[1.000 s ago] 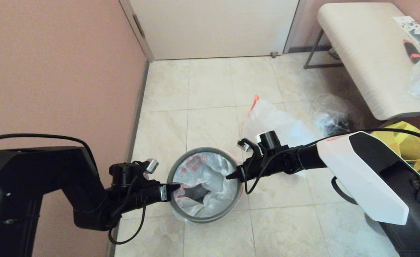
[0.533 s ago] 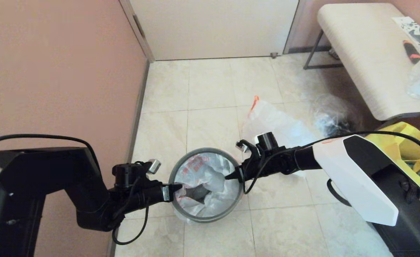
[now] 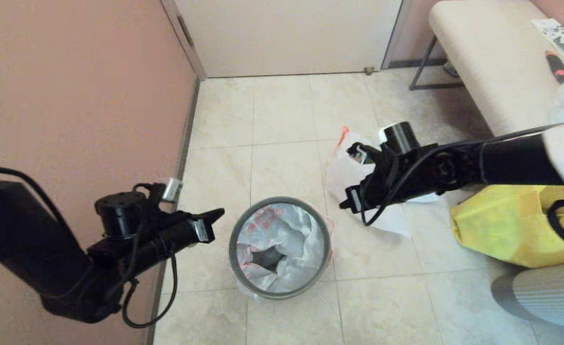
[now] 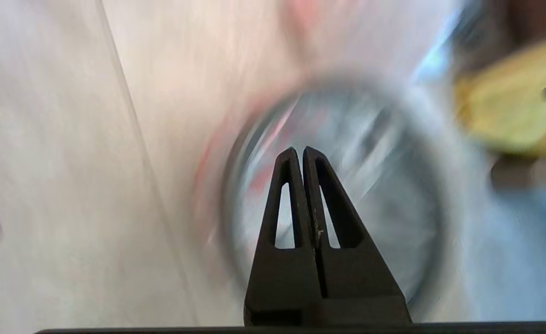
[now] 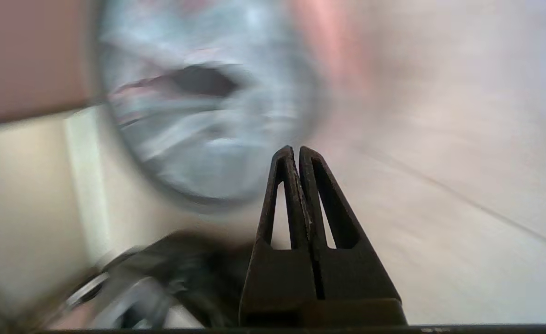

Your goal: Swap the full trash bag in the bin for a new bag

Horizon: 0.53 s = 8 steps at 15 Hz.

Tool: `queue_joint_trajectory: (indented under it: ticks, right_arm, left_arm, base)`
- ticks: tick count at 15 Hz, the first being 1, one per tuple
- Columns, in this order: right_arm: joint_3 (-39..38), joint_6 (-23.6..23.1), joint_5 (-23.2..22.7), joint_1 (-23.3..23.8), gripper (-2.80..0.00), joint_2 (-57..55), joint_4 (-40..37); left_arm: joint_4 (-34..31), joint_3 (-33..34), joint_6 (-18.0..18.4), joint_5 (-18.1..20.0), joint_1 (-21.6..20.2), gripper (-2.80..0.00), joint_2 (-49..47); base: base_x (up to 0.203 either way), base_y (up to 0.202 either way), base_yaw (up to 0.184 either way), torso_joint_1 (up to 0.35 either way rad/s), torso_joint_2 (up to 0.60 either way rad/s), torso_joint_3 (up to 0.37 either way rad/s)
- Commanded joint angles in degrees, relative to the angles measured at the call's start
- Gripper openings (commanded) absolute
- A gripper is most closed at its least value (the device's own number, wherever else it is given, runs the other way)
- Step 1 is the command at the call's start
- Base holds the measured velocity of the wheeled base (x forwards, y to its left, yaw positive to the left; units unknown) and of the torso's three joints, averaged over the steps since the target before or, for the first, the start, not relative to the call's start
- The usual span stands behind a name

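A lived-in room corner, likely a home or small office: glossy cream floor tiles [image 3: 282, 120], a salmon-pink wall [image 3: 71, 86] at left, a pale door [image 3: 287, 33] at the far side, a padded metal-legged bench [image 3: 483, 67] at right.

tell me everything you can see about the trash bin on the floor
The bin is a small round wastebasket with a thin grey ring rim, standing upright on the tiled floor near the pink wall. A thin translucent white bag with orange-red print, the new bag, lines it, crumpled inward around a dark opening, with its edge folded over the rim. Neither gripper touches it: the left gripper and the right gripper hang on either side, both shut and empty.
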<state>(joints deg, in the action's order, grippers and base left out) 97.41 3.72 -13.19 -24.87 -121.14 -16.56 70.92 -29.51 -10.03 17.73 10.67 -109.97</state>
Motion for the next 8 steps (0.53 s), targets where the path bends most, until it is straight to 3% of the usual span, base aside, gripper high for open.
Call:
queue_joint_trajectory:
  ticks: [1, 5, 8]
  right_arm:
    - [-8.32, 0.39, 9.34, 1.78, -2.8, 17.6, -0.48]
    - [-26.8, 0.8, 18.29, 5.21, -2.8, 39.85, -1.62]
    - [-38.95, 1.03, 21.67, 9.09, -2.8, 55.69, -1.84]
  left_arm:
    - [-3.1, 1.05, 0.07, -2.9, 2.0, -2.8, 22.1]
    - [-27.23, -2.76, 1.67, -11.4, 7.68, -2.8, 48.71]
    - [-42.06, -2.51, 5.47, -20.37, 10.01, -2.8, 63.28]
  base:
    - [0.0, 0.0, 0.0, 0.0, 0.0, 0.0]
    - [0.0, 0.0, 0.0, 0.0, 0.0, 0.0]
    - [0.0, 0.0, 0.0, 0.0, 0.0, 0.0]
